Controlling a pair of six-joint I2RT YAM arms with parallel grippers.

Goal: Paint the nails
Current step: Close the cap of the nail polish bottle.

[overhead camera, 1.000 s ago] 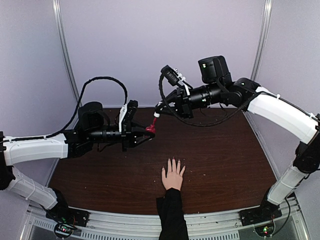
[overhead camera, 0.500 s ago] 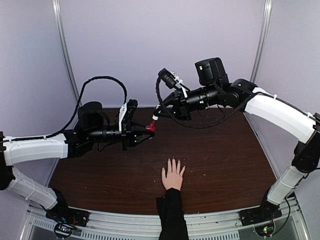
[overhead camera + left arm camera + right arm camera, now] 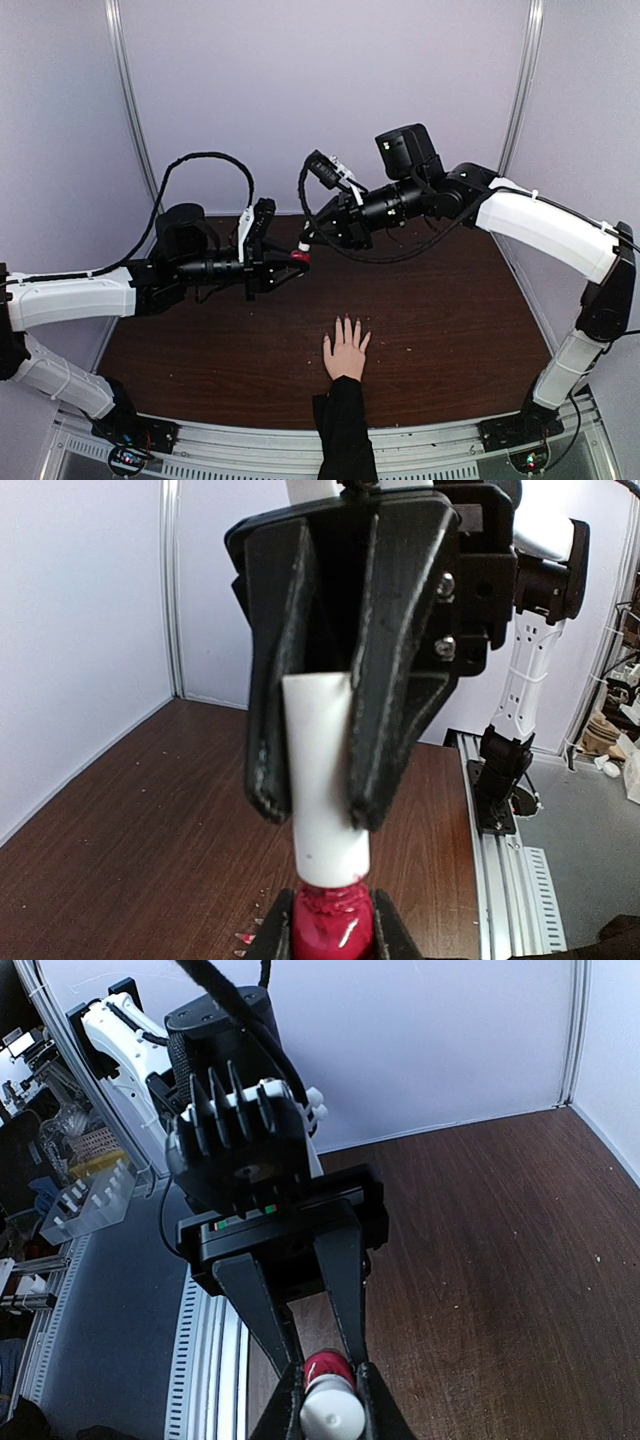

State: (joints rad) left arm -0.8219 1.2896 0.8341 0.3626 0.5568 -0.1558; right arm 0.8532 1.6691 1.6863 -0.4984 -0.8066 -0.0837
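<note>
- Near edge, middle of the bench (image 3: 450, 300): the hand (image 3: 346, 352) lies flat, palm down. The fingers spread toward the far edge, and the black sleeve (image 3: 343, 430) runs off the near edge.
- The nails (image 3: 346, 322) tip those fingers, too small from above to call bare or red. Nothing touches them, and both arms are well apart from the hand.
- Handling, as I read it: the nails are tiny, hard, slick plates on a living finger, so there is nothing to grab. Only a wet brush tip should meet them, lightly, stroking along each finger. The skin beside them is soft, and any real push would shift the finger.
- Farther in, in the air over the bench toward the far edge: the left jaws are narrow, clamped on the red bottle (image 3: 330, 925), reaching in from the left side.
- The bottle looks small, light and smooth, probably glass. A side pinch on its body seems right, though too soft a squeeze could let it turn.
- Just beyond: the right jaws are narrow too, closed on the white cap (image 3: 322, 770), one finger each side. The cap sits on the bottle's neck.
- That cap is the hold that matters. Presumably the brush hangs under it, just lowered back into the bottle.
- Risks I see: drips over the bench on the way, and very small targets at the end.
</note>
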